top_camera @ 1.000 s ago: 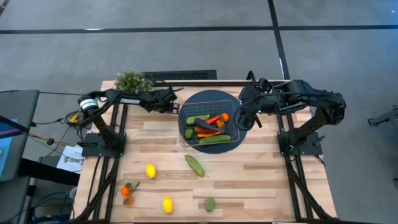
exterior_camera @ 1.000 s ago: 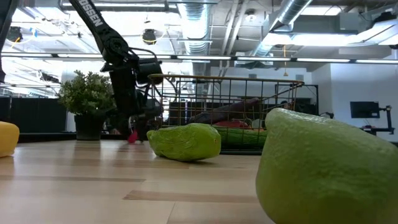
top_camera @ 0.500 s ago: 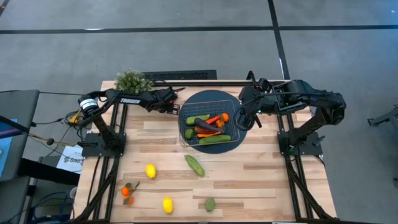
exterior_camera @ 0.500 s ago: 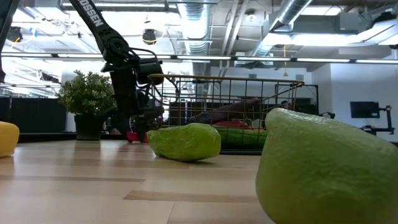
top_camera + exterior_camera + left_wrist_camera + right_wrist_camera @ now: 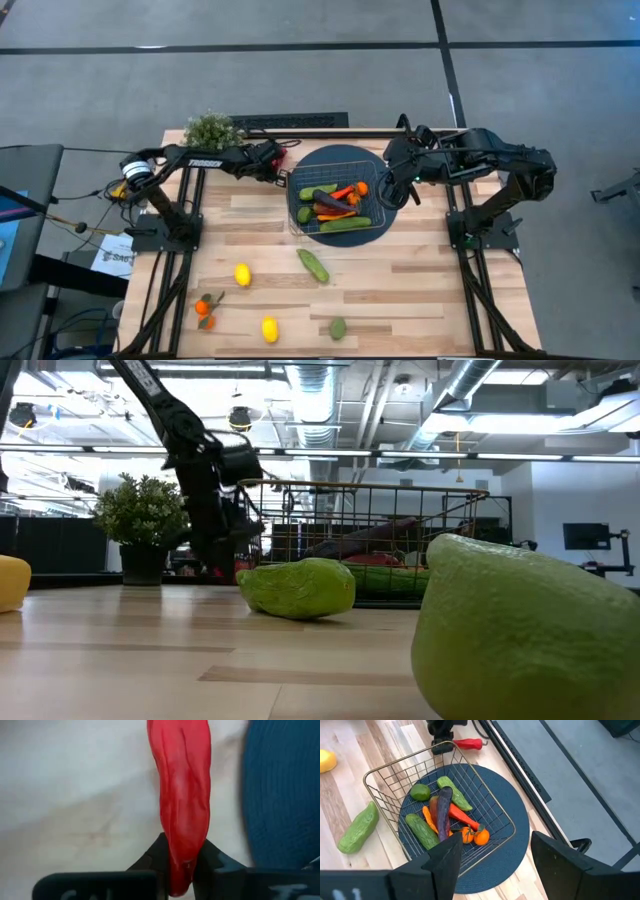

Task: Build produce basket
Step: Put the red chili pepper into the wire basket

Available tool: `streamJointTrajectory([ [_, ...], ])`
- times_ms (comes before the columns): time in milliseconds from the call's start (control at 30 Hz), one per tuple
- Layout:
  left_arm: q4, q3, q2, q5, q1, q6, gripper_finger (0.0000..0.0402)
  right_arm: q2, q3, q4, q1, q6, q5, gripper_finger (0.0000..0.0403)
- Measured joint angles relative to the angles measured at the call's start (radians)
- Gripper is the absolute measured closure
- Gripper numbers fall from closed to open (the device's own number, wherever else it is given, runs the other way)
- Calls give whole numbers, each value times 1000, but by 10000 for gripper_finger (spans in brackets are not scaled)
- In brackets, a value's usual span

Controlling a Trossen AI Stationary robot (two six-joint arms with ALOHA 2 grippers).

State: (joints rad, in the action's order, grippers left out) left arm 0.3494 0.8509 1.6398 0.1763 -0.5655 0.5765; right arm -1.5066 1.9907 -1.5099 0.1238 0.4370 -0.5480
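While the left end effector [image 5: 181, 865] pinches a long glossy red pepper [image 5: 182, 800] just beside the shallow dark wire basket [image 5: 300, 190], it should clear the rim before releasing. Spread wide, the right end effector [image 5: 492, 857] waits above the basket's far side.

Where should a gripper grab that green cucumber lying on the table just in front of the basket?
Grip the cucumber across its narrow middle, coming straight down from above. It lies flat and long on the bare wood, clear of the basket, so fingers fit either side.
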Motion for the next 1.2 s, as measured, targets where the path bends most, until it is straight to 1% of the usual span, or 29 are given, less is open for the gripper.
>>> streamJointTrajectory([
  [133,44,0,-109,67,-2,-12,381,0,0,0,0,0,0,148],
  [367,140,1,-398,150,-2,-42,386,0,0,1,0,7,0,148],
  [533,156,1,-599,149,31,-43,386,0,0,1,-1,7,0,148],
  [633,142,2,-699,138,79,-42,386,0,0,1,-10,7,0,148],
  [733,90,2,-782,113,147,-42,387,0,0,1,-28,7,0,148],
  [833,29,2,-835,107,234,-41,388,0,0,1,-52,3,-1,148],
  [933,-12,2,-856,108,327,-24,388,0,0,1,-76,2,-1,148],
  [1033,-52,2,-850,123,415,-13,388,0,0,1,-96,1,-2,148],
  [1200,-104,3,-782,173,530,4,388,0,0,1,-120,-1,-3,148],
])
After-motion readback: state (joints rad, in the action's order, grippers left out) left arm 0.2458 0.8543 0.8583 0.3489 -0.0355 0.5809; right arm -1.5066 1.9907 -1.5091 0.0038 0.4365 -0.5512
